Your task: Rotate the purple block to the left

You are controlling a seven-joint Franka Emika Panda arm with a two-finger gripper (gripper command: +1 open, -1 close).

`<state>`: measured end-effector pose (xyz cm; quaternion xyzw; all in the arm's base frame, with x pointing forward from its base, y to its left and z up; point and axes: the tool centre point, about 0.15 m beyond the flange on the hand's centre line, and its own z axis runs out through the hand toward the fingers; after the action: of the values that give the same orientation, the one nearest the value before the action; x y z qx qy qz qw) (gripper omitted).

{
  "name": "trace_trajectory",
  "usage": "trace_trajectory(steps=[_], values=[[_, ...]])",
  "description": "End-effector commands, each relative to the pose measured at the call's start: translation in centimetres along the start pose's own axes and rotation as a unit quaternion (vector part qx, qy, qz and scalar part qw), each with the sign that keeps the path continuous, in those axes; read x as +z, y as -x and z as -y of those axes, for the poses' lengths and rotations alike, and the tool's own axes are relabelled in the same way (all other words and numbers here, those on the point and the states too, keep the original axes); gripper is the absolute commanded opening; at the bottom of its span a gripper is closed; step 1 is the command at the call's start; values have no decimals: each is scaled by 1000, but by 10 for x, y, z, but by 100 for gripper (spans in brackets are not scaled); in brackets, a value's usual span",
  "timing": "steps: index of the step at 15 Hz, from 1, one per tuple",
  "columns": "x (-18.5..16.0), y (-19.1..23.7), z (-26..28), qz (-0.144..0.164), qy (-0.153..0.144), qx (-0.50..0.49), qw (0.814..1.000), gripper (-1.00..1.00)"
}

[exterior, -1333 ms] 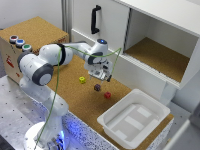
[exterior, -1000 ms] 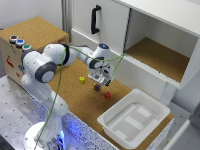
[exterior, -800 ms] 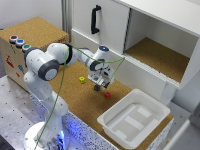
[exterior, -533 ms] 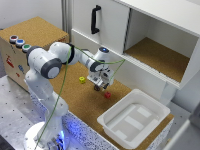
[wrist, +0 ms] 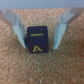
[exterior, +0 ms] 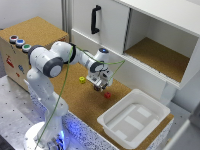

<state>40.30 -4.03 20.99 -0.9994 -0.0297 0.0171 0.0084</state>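
Note:
The purple block (wrist: 38, 41) is a dark cube with a yellow letter and a yellow bar on it, resting on the cork surface. In the wrist view it lies between my two fingers (wrist: 60, 31), which stand a little apart from its sides. My gripper (wrist: 39, 35) is open around it. In the exterior view my gripper (exterior: 99, 86) is lowered onto the cork board (exterior: 60, 80), and the purple block (exterior: 98, 88) shows only as a dark spot at the fingertips. A small red block (exterior: 106, 95) lies just beside it, and a small yellow block (exterior: 81, 79) lies toward the exterior view's left.
A white tray (exterior: 132, 120) sits at the exterior view's right of the gripper. A white cabinet (exterior: 145, 35) with an open compartment rises behind. A cork-topped box with coloured buttons (exterior: 20, 42) stands at the exterior view's left.
The arm came down, mostly straight, to the purple block. Its fingers now straddle the block.

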Motion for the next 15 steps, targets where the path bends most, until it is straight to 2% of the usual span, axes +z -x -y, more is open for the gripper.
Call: trace_trajectory(steps=[1,3,4,5,6,7,8,9,12,15], values=[[-7,2,-1,-13,3,0,1000,-100],[-27,13,-7,-23,11,-36,999,-100],[-35,22,-3,-24,24,-101,994,-100],[-40,31,-1,-23,33,-155,987,-100],[-39,38,0,-10,56,-225,973,-100],[-37,37,0,0,53,-264,963,-100],[-40,35,-1,-5,40,-295,955,-100],[-40,33,3,-6,42,-335,941,-100],[-32,26,19,-16,42,-471,881,-100],[-9,21,29,17,34,-568,822,-100]])
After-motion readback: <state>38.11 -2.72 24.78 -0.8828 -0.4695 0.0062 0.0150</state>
